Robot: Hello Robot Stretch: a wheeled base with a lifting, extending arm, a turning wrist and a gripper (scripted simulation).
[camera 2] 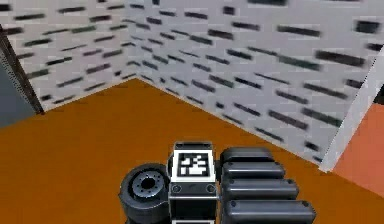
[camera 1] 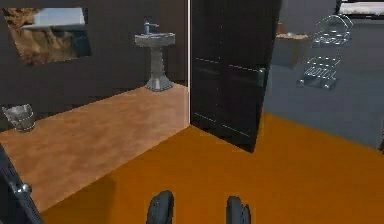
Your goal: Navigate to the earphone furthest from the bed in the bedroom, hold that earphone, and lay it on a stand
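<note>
In the arm side view the arm's dark ribbed bar (camera 2: 262, 188) sits drawn in at the bottom edge. A white square with black marks (camera 2: 193, 165) stands at its left. Left of that is the gripper (camera 2: 147, 192), a dark round body low over the orange floor (camera 2: 90, 140). I cannot make out its fingers, so I cannot tell whether it holds anything.
Ahead, a dark door (camera 1: 230, 80) stands ajar. To its left lies a tan-floored bathroom with a pedestal sink (camera 1: 155, 55), a wall picture (camera 1: 50, 35) and a metal pail (camera 1: 18, 118). A wire rack (camera 1: 325, 55) hangs far right. Brick-patterned walls (camera 2: 230, 60) form a corner beside the arm.
</note>
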